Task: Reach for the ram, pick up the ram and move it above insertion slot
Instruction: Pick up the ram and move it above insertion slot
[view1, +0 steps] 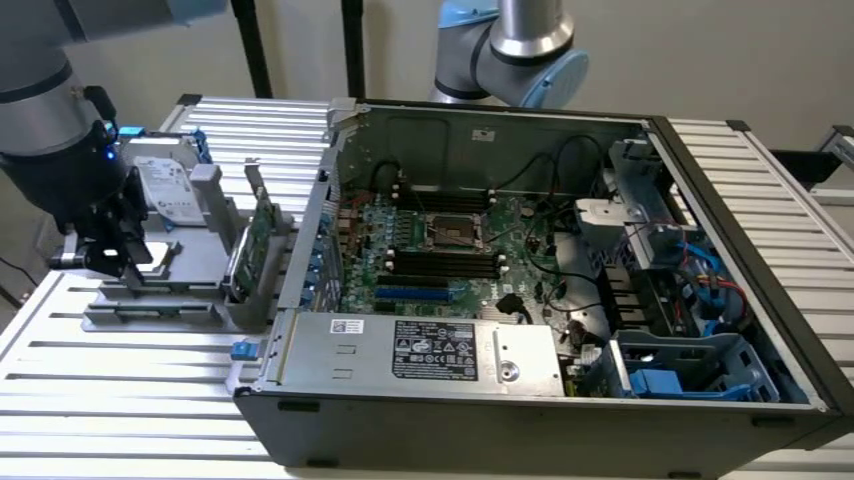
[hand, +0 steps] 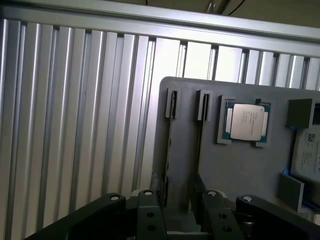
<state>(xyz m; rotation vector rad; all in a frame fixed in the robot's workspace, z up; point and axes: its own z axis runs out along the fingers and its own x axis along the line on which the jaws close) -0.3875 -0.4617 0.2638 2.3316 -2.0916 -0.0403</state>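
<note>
**Hovering open over the ram in its holder**

Exterior view: the gripper is hanging low over the grey parts fixture. The fixture is sitting on the slatted table at the exterior view's left. It is right beside the open computer case but well apart from the motherboard's memory slots. A hard drive and a green expansion card are standing in the same fixture.

Wrist view: the ram is showing as a thin dark edge, standing upright in a fixture slot near the processor. The fingers are standing well apart, roughly straddling that edge and gripping nothing. Whether either finger is touching it is not visible. The stick is probably light, stiff and fragile. It is likely best gripped across its two flat faces near mid-length, away from the contact edge.
</note>
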